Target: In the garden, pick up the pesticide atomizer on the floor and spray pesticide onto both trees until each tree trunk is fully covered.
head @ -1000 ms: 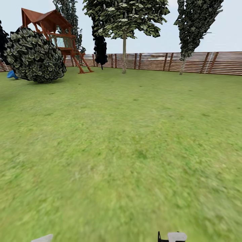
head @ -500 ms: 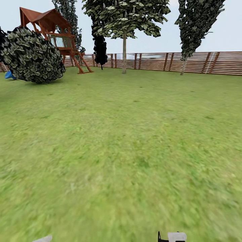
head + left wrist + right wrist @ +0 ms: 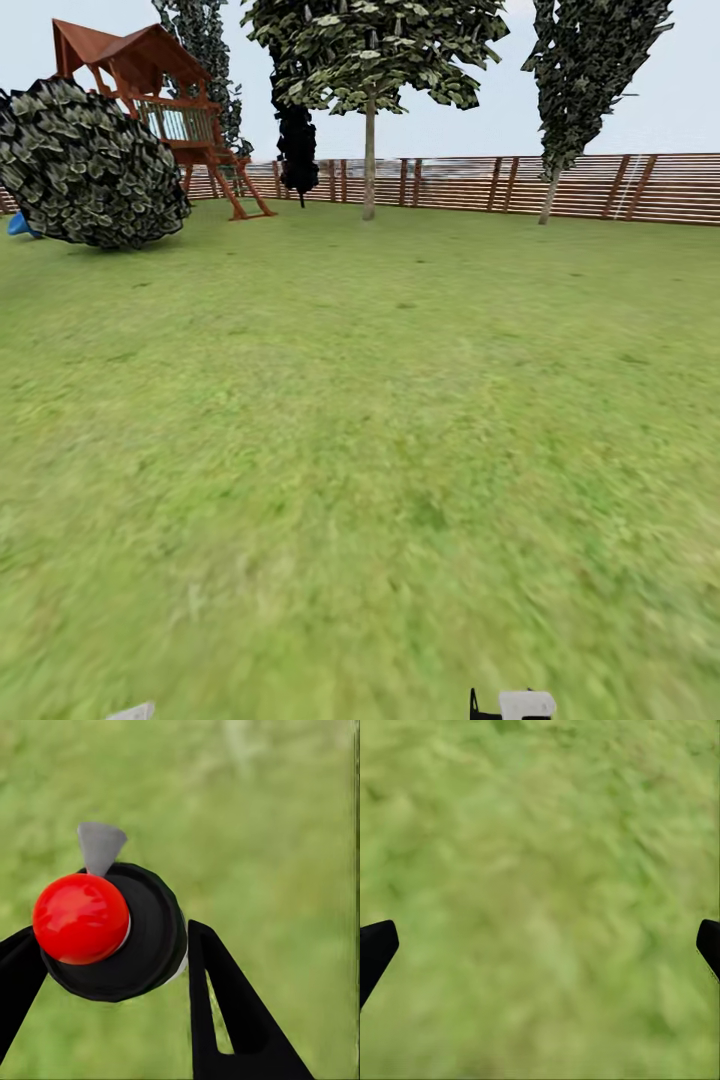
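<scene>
Atomizer sits clamped between your left gripper fingers; your right gripper is spread apart above grass.

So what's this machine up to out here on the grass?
It is a two-armed robot crossing a green grass lawn. Its left gripper is clamped on a small black spray bottle with a red ball top. The right gripper hangs open over bare grass. Ahead, by the brown slatted wooden fence, stands a tall pale-trunked tree; no spraying shows.
</scene>
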Tool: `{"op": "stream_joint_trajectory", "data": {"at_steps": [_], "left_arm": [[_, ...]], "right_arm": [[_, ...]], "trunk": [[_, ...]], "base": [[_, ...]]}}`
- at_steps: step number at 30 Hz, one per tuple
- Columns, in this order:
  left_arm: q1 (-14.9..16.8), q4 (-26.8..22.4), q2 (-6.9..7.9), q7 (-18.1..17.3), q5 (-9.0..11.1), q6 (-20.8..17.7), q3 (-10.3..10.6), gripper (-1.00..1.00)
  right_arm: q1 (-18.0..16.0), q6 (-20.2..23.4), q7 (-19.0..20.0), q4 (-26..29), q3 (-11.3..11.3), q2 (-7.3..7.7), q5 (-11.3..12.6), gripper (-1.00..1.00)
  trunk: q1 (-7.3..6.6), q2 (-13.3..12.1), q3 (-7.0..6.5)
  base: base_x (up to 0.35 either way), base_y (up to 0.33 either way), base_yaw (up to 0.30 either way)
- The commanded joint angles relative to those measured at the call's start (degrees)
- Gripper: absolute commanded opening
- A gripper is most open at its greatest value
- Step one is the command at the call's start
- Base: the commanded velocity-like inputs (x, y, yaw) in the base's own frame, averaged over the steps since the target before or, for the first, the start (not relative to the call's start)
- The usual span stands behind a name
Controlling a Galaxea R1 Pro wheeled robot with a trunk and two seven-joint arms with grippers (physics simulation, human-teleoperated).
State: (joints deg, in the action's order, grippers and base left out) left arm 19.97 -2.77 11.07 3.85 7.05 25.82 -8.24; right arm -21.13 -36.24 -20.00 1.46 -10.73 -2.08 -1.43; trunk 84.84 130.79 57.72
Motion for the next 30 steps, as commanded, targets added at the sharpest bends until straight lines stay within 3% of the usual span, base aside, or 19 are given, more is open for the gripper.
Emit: {"op": "stream_joint_trajectory", "data": {"at_steps": [1, 30], "left_arm": [[0.03, 0.05, 0.0, -0.07, 0.32, 0.2, -0.06, -1.0], [-0.01, 0.05, 0.0, -0.07, 0.33, 0.2, -0.05, -1.0]], "right_arm": [[-0.04, 0.03, -0.57, -0.05, -0.43, -0.02, -0.16, 1.0], [-0.02, 0.03, -0.57, -0.05, -0.43, -0.03, -0.16, 1.0]], "trunk": [[0.03, 0.02, 0.05], [0.03, 0.02, 0.05]], "base": [[0.338, -0.076, 0.0], [0.339, -0.075, 0.0]]}}
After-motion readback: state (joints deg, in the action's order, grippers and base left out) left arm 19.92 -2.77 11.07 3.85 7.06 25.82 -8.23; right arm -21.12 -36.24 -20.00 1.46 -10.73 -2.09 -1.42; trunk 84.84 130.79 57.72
